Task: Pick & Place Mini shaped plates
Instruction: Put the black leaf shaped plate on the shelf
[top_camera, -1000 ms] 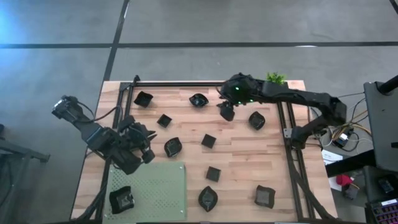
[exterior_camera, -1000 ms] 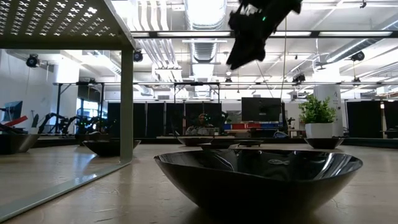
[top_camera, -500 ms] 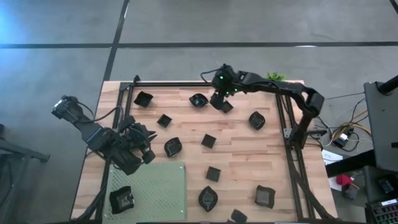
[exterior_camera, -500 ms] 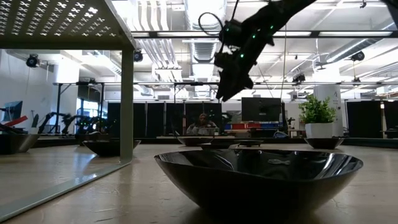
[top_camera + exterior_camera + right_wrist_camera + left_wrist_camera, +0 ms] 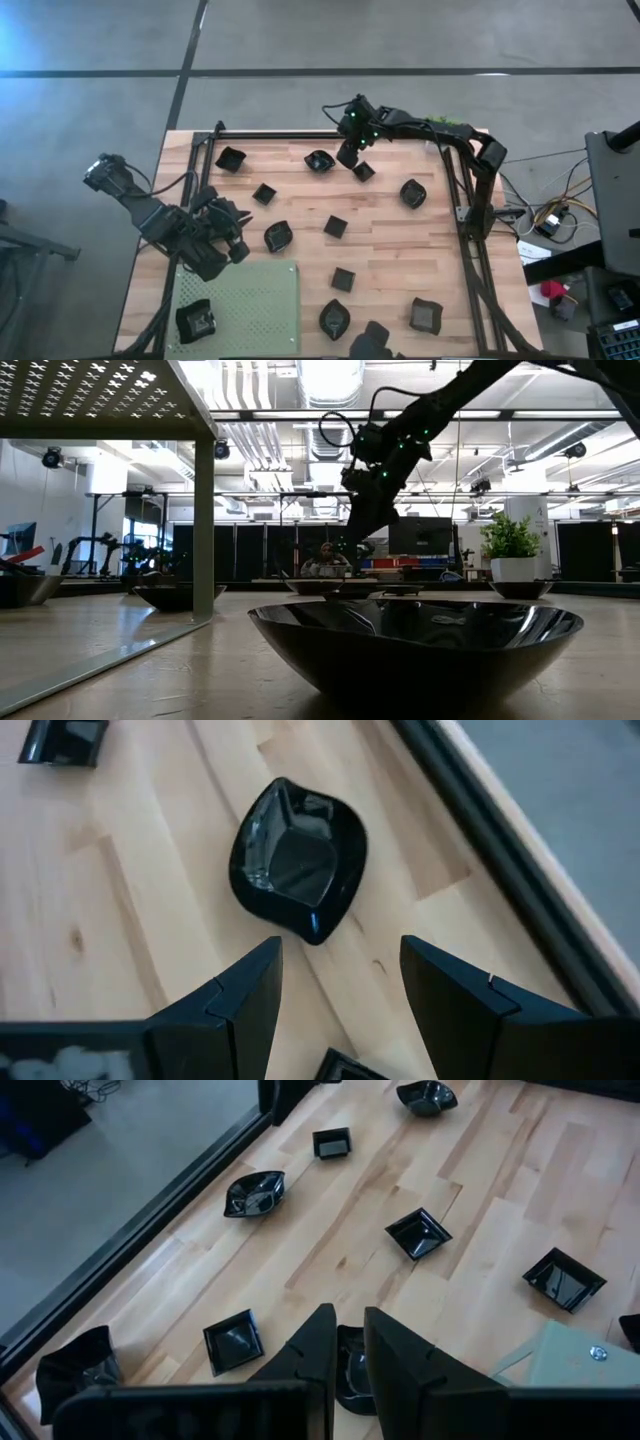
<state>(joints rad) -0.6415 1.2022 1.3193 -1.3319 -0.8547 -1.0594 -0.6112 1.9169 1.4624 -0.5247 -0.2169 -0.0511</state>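
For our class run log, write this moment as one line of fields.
right gripper: open, above leaf-shaped plate | left gripper: waiting by green mat, empty | mat: one plate

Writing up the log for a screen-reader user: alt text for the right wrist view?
Open right gripper hangs over a leaf-shaped black plate lying on the wooden table, its fingers apart and empty. A dark frame rail runs along the table edge beyond the plate.

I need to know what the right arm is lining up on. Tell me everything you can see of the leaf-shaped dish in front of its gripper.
The leaf-shaped dish is small, glossy and black, with a rounded body drawn to a point at each end. It lies flat and empty on the wooden table near the black frame rail, just ahead of the open right gripper. Nothing touches it.
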